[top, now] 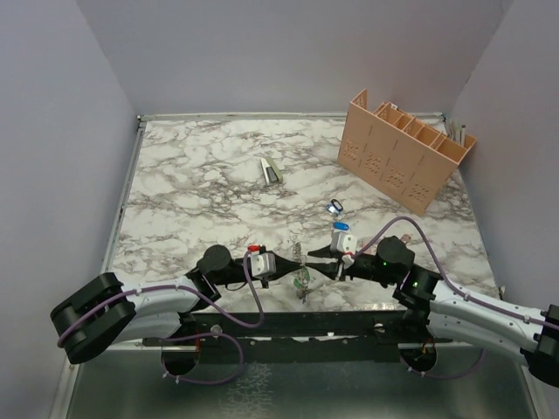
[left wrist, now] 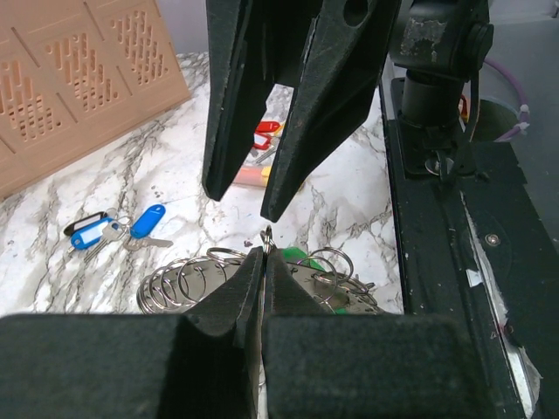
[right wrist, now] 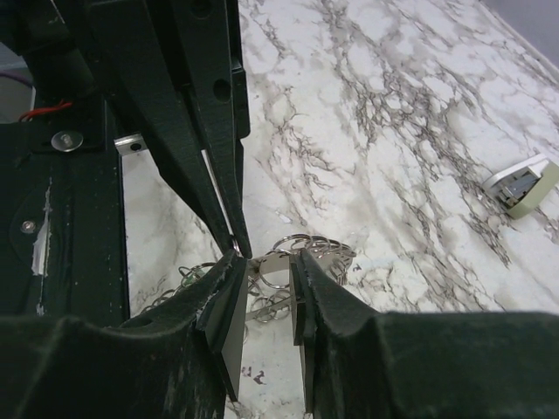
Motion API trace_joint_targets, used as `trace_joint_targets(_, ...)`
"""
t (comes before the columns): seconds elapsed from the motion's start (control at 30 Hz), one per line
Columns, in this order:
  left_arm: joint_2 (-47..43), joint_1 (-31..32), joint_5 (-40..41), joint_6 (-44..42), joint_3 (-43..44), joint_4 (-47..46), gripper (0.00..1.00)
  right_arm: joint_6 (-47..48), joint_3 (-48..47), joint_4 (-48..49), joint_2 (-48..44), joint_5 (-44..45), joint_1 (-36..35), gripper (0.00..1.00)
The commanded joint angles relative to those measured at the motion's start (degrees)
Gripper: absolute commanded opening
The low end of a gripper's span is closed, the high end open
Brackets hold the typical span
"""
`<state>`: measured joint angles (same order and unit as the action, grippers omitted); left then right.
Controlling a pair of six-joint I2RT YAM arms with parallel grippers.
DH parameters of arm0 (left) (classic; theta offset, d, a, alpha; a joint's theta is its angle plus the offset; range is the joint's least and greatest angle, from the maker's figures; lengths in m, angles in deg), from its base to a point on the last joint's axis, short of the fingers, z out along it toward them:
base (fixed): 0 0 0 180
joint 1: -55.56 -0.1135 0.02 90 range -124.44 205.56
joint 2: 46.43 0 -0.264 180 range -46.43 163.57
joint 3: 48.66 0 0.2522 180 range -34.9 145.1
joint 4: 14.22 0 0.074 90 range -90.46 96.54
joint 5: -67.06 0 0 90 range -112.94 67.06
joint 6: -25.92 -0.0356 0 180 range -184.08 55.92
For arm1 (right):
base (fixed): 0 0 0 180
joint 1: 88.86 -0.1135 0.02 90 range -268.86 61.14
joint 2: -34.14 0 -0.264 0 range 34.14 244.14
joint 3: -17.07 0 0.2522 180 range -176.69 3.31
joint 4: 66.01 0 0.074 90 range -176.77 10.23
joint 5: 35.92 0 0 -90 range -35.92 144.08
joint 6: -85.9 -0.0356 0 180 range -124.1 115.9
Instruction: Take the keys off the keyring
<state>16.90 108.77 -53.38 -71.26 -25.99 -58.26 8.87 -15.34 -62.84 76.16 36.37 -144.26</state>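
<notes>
Now the keyring (top: 301, 272) is between both arms above the near middle of the bench (top: 201, 175), its length running near to far. We see the left gripper (top: 291, 262) raised, jaws shut on its edge. The right gripper (top: 316, 255) faces it level, jaws narrowly parted at the coil, equally near.

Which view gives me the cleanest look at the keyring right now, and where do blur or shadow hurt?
Top external: even light, but the keyring is tiny. Left wrist: its coils are sharp; the left tool is a dark, blurred mass hiding part of them. Right wrist: the right tool is soft and black up close, the ring shaded beyond it.
</notes>
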Motion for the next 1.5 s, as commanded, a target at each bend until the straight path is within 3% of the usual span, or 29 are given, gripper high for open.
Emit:
trace_joint_targets(0.0,-1.22,-0.12,-2.39,0.63,1.31,-3.82,0.0,0.73,-0.27,1.71,0.58,-4.33,0.06,0.33)
trace_joint_targets(0.43,-2.69,-0.12,-3.17,1.48,0.95,-4.9,0.0,0.88,-0.48,1.54,3.86,-5.64,0.05,0.22)
trace_joint_targets(0.6,-2.82,-0.12,-3.57,1.8,0.76,-5.22,0.0,1.05,-0.59,1.63,4.61,-6.0,0.06,0.15)
trace_joint_targets(0.73,-2.27,-0.12,-3.92,2.07,1.02,-5.31,0.0,1.12,-0.96,1.03,4.63,-6.2,0.04,0.01)
trace_joint_targets(0.83,-1.9,-0.06,-3.11,2.08,0.94,-5.34,0.0,1.09,-2.37,-1.02,5.0,-6.28,0.09,0.01)
trace_joint_targets(0.9,-2.21,-0.12,-1.51,1.68,0.66,-5.27,0.04,1.17,-4.7,-4.84,5.09,-5.86,0.07,0.01)
trace_joint_targets(1.03,-3.36,-0.12,1.96,0.55,0.02,-4.02,0.28,0.33,-11.27,-15.92,5.91,-2.36,0.05,0.01)
trace_joint_targets(1.13,-4.65,-0.12,3.85,-0.36,-0.1,-1.9,0.37,-1.48,-17.58,-26.55,8.29,0.62,0.07,0.01)
trace_joint_targets(1.47,-6.07,-0.11,7.46,-1.36,-0.13,0.74,0.44,-1.16,-42.75,-63.51,23.26,4.87,0.05,0.01)
